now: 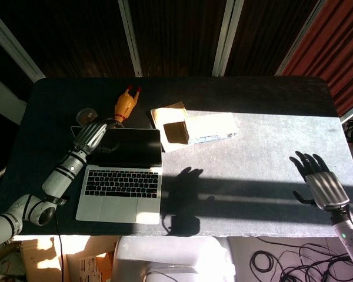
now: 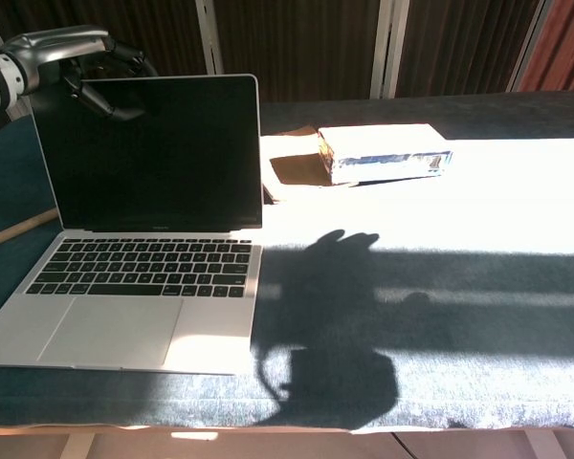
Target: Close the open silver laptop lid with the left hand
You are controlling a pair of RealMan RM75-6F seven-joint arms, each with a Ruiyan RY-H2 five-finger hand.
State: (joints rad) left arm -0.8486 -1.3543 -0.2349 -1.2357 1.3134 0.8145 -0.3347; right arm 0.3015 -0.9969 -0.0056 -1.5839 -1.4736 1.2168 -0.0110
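The silver laptop (image 1: 122,174) (image 2: 139,229) stands open at the table's left front, its dark screen upright and its keyboard facing me. My left hand (image 1: 94,134) (image 2: 86,59) hovers at the screen's top left corner, fingers curled over the lid's upper edge; whether they touch it is unclear. It holds nothing. My right hand (image 1: 319,179) is far off at the right edge of the table, fingers spread, empty, and shows only in the head view.
A yellow rubber chicken (image 1: 125,104) lies behind the laptop. A brown paper sheet with a small box and a pale packet (image 1: 210,129) (image 2: 385,153) sit right of the screen. A small round object (image 1: 84,114) lies at the back left.
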